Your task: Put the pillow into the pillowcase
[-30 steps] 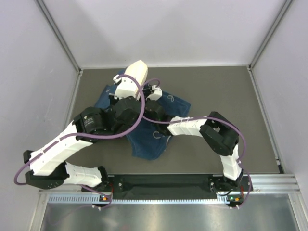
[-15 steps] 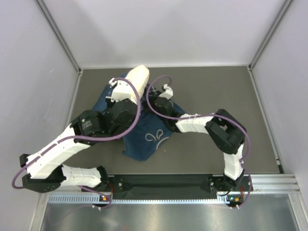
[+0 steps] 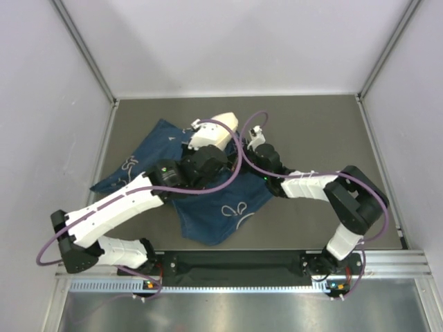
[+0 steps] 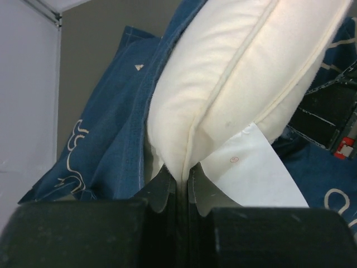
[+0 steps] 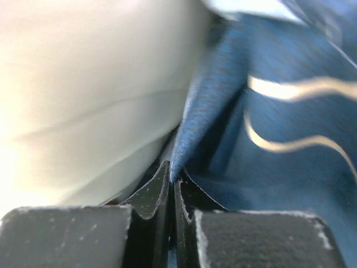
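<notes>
I am partway through the stuffing step. My left gripper [image 4: 181,180] is pinched hard on the seam at the near end of the pillow [image 4: 234,67], with only that thin welt between the jaws. The pillow's bulk rises straight ahead of my fingers, and its white tag [image 4: 254,170] hangs just to the right of them. The pillowcase [image 4: 109,123] runs up the pillow's left side, touching it. My right gripper [image 5: 174,173] is clamped just as tight on a thin fold of the blue cloth, which I take to be the edge of the pillowcase mouth. The pillow sits immediately left of that fold, pressed against it. From above, a white end of the pillow shows just beyond both grippers, while most of the pillowcase lies behind and below them, towards my bases. I judge the pillow is only partly in at best, and I cannot tell how deep it sits. The next move calls for the two hands to work against each other: the right draws its fold away from the pillow to hold the mouth open, and the left feeds the pillow in. Neither pinch should slip off its thin edge.
</notes>
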You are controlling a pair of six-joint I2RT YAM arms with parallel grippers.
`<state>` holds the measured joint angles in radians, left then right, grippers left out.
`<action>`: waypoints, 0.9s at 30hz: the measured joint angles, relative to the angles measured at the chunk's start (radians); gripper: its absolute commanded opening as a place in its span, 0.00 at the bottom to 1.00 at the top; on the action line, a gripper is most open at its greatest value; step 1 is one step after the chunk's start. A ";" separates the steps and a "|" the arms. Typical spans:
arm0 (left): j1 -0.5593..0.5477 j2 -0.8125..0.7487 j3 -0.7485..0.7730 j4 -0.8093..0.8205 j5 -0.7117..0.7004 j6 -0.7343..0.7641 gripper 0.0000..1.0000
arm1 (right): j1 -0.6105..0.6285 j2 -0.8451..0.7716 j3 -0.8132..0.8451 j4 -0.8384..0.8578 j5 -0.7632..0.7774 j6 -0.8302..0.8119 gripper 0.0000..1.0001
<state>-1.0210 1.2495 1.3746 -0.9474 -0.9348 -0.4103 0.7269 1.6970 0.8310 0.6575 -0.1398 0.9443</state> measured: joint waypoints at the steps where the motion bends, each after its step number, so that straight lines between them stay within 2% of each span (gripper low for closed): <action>1: 0.001 0.015 -0.022 0.031 0.008 0.011 0.00 | -0.002 -0.016 -0.022 -0.004 -0.010 0.000 0.00; 9: 0.045 0.130 -0.143 0.192 0.094 0.055 0.00 | -0.048 -0.177 -0.117 -0.129 -0.046 -0.006 0.00; 14: 0.068 0.134 -0.154 0.204 0.109 0.084 0.00 | -0.090 -0.254 -0.152 -0.220 -0.043 -0.008 0.00; 22: 0.071 0.172 -0.214 0.266 0.141 0.113 0.00 | -0.137 -0.313 -0.237 -0.268 -0.076 -0.006 0.00; 27: 0.081 0.209 -0.275 0.319 0.236 0.150 0.00 | -0.152 -0.389 -0.249 -0.293 -0.107 -0.014 0.00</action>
<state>-0.9401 1.4582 1.1000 -0.6289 -0.6987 -0.2600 0.5747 1.3079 0.5816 0.3641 -0.2466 0.9306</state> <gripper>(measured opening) 0.082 0.006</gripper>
